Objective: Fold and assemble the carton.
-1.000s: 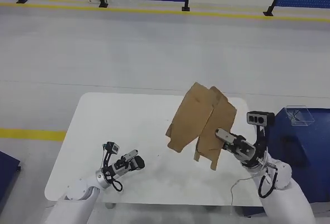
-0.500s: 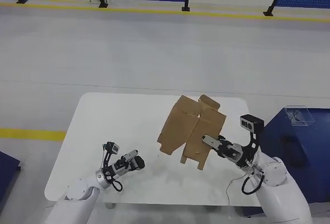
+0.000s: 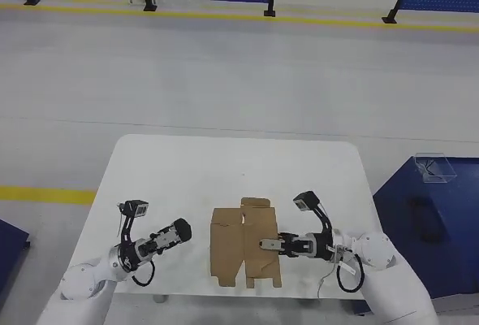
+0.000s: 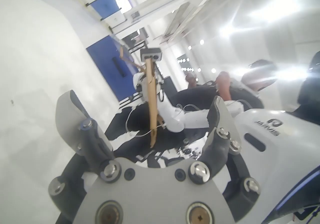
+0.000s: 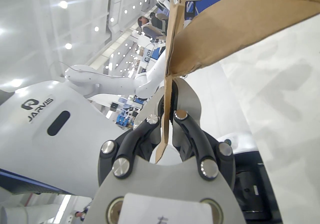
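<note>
The flattened brown carton (image 3: 243, 244) is held over the front middle of the white table (image 3: 191, 175). My right gripper (image 3: 265, 244) is shut on its right edge; in the right wrist view the cardboard (image 5: 237, 24) runs edge-on between the closed fingers (image 5: 186, 99) of the gripper (image 5: 167, 109). My left gripper (image 3: 179, 231) stands open and empty to the left of the carton, a short gap away. In the left wrist view its gripper (image 4: 142, 114) has spread fingers, and the carton (image 4: 151, 102) appears edge-on beyond them.
A dark blue bin (image 3: 459, 227) stands off the table's right side, with a clear plastic piece (image 3: 434, 165) on its top. Another blue object (image 3: 0, 244) sits at the left edge. The table's back half is bare.
My right gripper has carried the carton down and leftward from a raised, tilted pose to nearly flat over the table's front. My left arm has shifted slightly left and back.
</note>
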